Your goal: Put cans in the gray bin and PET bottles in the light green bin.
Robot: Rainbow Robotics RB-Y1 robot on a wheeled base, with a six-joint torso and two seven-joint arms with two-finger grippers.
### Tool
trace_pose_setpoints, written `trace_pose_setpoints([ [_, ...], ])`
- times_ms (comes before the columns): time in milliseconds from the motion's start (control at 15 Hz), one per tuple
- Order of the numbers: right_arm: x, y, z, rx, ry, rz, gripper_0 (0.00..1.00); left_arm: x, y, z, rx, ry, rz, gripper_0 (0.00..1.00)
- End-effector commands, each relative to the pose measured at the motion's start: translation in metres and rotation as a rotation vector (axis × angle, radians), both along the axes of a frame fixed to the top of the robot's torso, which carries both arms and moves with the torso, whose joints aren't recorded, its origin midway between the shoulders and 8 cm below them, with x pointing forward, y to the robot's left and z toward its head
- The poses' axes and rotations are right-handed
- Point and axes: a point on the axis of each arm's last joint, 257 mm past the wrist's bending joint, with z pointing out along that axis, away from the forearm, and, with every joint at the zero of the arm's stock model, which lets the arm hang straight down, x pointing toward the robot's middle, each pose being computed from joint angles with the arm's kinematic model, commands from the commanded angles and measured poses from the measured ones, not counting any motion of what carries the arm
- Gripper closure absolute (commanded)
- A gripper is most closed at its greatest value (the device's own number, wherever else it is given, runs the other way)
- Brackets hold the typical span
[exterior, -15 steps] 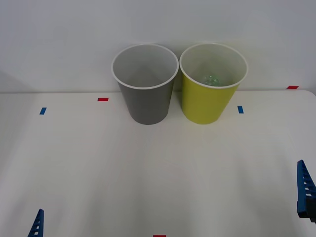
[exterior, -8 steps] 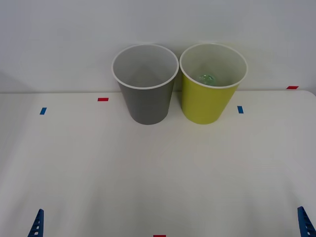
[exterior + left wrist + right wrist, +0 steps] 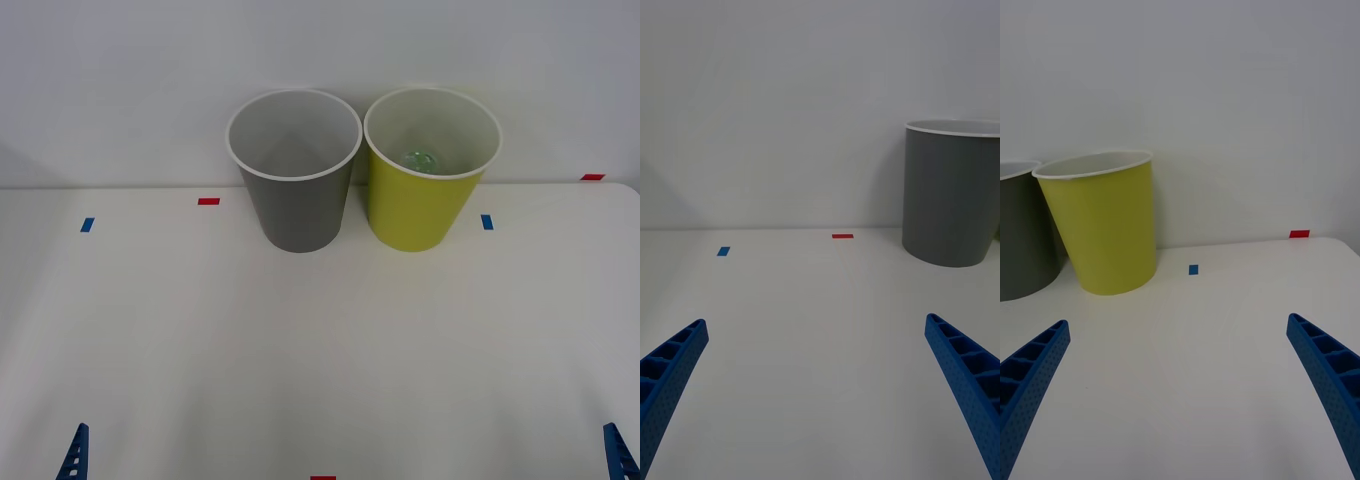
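Since a second ago the right gripper [image 3: 619,462] has dropped back from mid-height at the right edge of the front view to a blue tip in the bottom right corner; the bins and the left gripper [image 3: 74,458] have not shifted.

From the front, the gray bin [image 3: 297,205] and the light green bin [image 3: 417,205] stand upright side by side at the far edge of the white table [image 3: 320,340], against the wall, their white rims almost touching. Both are round, tapering toward the base, whitish inside. Low inside the light green bin lies the PET bottle [image 3: 420,160], seen as a small greenish shape just above the near rim; its cap and label cannot be made out. Small red and blue tape marks [image 3: 208,201] dot the tabletop. Each gripper shows one ribbed blue tip at a bottom corner, near the table's front edge.

At the right wrist, the right gripper's [image 3: 1180,390] two blue fingers [image 3: 1330,382] are spread wide apart with nothing between them, above bare table; the light green bin [image 3: 1105,225] stands ahead with the gray bin [image 3: 1022,232] beside it.

At the left wrist, the left gripper [image 3: 820,390] likewise has its fingers [image 3: 670,375] spread wide and holds nothing, with the gray bin [image 3: 951,199] ahead, well apart from it.
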Motion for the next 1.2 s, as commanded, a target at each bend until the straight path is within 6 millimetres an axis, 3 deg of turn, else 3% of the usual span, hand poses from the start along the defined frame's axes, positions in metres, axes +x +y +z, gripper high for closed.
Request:
trace_pose_setpoints([
  [67, 0.0000, 0.0000, -0.0001, 0.000, 0.000, 0.000, 0.00, 0.0000, 0.0000, 0.0000, 0.000, 0.000, 0.000, 0.00],
  [1200, 0.0000, 0.0000, -0.0001, 0.000, 0.000, 0.000, 0.00, 0.0000, 0.0000, 0.0000, 0.000, 0.000, 0.000, 0.00],
])
